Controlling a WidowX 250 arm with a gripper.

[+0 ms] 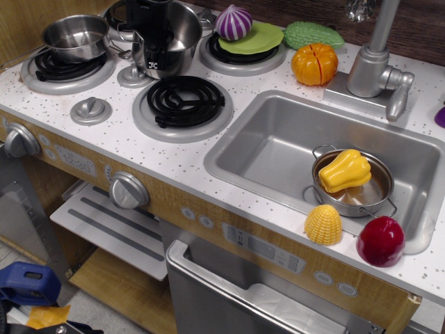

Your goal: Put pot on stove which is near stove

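Gripper (157, 59) clasps shiny cylindrical steel pot (179, 40).

The gripper (157, 61) grips the pot (177, 36) at its near rim, just behind the stove (184, 101).

Black gripper (158, 52) entering from the top edge, pointing steeply down, fingers' spread not discernible

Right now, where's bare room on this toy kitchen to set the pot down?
The front burner is bare, and so is the sink's left half. The back row is crowded: saucepan, pot under the end effector, and the onion's green plate.
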